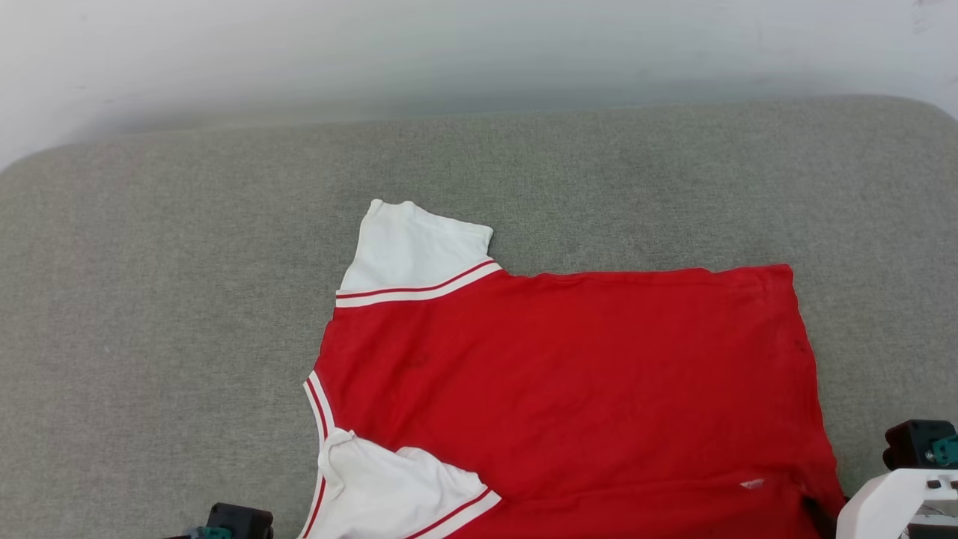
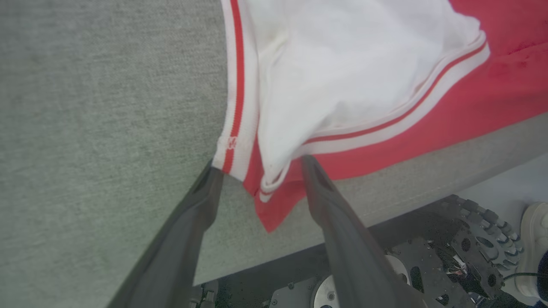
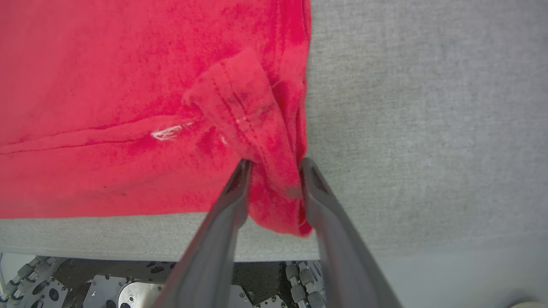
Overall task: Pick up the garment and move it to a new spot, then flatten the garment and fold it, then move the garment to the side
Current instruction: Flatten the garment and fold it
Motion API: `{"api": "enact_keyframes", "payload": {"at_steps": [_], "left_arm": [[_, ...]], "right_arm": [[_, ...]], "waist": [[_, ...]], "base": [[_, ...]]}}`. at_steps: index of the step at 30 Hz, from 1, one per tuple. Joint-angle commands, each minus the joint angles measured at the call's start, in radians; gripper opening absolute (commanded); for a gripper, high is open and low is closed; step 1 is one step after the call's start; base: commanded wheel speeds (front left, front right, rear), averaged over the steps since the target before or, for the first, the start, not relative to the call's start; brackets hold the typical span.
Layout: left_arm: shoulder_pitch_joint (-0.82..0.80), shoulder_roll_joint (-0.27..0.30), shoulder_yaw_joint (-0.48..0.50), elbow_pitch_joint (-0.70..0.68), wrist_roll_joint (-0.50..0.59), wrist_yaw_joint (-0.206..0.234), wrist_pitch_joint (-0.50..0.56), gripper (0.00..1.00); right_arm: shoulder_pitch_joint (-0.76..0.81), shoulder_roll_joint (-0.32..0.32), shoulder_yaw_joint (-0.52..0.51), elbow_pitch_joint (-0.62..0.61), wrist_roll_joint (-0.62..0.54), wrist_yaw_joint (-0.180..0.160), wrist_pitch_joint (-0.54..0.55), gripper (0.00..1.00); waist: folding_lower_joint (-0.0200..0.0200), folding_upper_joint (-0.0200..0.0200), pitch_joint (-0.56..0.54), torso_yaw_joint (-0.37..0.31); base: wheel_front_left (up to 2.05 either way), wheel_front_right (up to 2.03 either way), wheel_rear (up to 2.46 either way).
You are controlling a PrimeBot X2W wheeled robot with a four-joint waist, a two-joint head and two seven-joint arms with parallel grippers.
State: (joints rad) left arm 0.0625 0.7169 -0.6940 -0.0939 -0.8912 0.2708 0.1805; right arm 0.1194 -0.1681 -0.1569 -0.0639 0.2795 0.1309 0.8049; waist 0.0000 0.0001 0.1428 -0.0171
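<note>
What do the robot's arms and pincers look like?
The left pincer and right pincer each have two long, dark grey fingers tapering to thin tips. The right arm has a smooth white shell, beside a black block with a teal part.

We look down on garment (image 1: 569, 389) from head, mid-distance, facing forward. Left wrist: we sit close over garment's white-sleeve corner. Right wrist: close over garment's red hem corner. Head view shares both corners.

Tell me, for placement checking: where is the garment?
Head view: the garment lies spread on the grey cushion, right of centre by the near edge, left gripper and right gripper at its near corners.
</note>
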Motion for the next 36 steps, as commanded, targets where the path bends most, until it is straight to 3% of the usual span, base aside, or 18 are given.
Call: {"api": "enact_keyframes", "payload": {"at_steps": [1,9,16,21,26,36], "left_arm": [[-0.012,0.001,0.006,0.004,0.007,-0.006,-0.010,1.00],[-0.035,-0.034,0.105,-0.001,0.026,0.019,-0.199,1.00],[-0.060,-0.083,0.177,-0.027,0.101,0.039,-0.404,1.00],[-0.064,-0.142,0.239,-0.049,0.209,0.054,-0.445,1.00],[-0.021,-0.254,0.362,-0.105,0.313,-0.006,-0.446,1.00],[-0.015,-0.396,0.553,-0.147,0.447,-0.208,-0.445,1.00]], "right_arm": [[-0.014,-0.005,0.003,0.001,0.005,0.000,-0.009,1.00],[-0.064,-0.015,0.013,-0.034,0.029,0.000,-0.150,1.00],[-0.119,-0.028,0.035,-0.076,0.019,0.000,-0.423,1.00],[-0.130,-0.022,0.092,-0.097,0.016,0.000,-0.604,1.00],[-0.114,0.002,0.104,-0.100,0.008,0.000,-0.755,1.00],[-0.134,0.032,0.165,-0.098,0.002,0.000,-0.927,1.00]], "waist": [[0.0000,-0.0001,-0.005,0.002],[0.0000,-0.0001,-0.052,0.000],[0.0000,-0.0001,-0.084,-0.011],[0.0000,-0.0001,-0.089,-0.016],[0.0000,-0.0001,-0.083,-0.025],[0.0000,-0.0001,-0.027,-0.072]], "base": [[0.00,0.00,0.00],[0.00,0.00,0.00],[0.00,0.00,0.00],[0.00,0.00,0.00],[0.00,0.00,0.00],[0.00,0.00,0.00]]}}
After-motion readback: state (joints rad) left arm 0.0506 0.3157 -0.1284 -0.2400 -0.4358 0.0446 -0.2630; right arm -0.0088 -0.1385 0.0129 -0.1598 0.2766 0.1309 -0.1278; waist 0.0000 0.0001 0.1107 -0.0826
